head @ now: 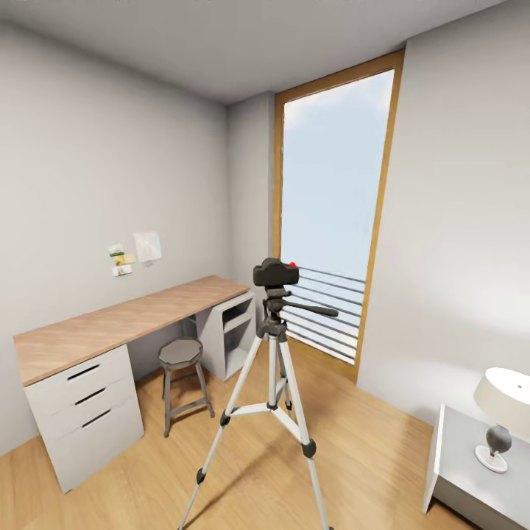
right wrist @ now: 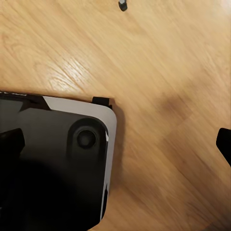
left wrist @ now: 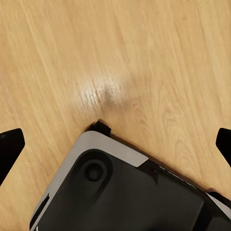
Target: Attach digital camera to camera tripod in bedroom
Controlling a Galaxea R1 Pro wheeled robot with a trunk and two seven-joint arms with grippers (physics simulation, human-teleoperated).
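Camera: the small boxy black digital camera with a red dot on top (head: pixel 276 272) sits on the black head of the tall silver-legged camera tripod (head: pixel 271 383), centre of the head view, in front of the tall wood-framed window (head: pixel 331 213). From here I judge the attachment done or nearly so; I cannot confirm the mount is locked, since the contact under the body is too small to read.

Tripod stands on the light wood floor (head: pixel 368 434), legs spread, pan handle pointing toward the right of frame. Long wood-topped bench with white drawers (head: pixel 110 327) runs along the left wall, with a small round-seated metal stool (head: pixel 182 383) beside it, near the tripod's left leg but apart from it. White lamp on a pale nightstand (head: pixel 497 416) at lower right.

Left end effector (left wrist: pixel 115 144): fingertips wide apart at the frame edges, nothing between them, floor and the robot's grey-and-black base (left wrist: pixel 130 192) below. Right end effector (right wrist: pixel 118 144): likewise spread, empty, over floor and base.

Risks, as I judge them: if the camera merely rests on the head, any nudge to a leg while I reposition the base could tip the tripod or drop the camera. The base sits close to a black tripod foot (right wrist: pixel 122 5), seen at the upper edge of the right wrist view.
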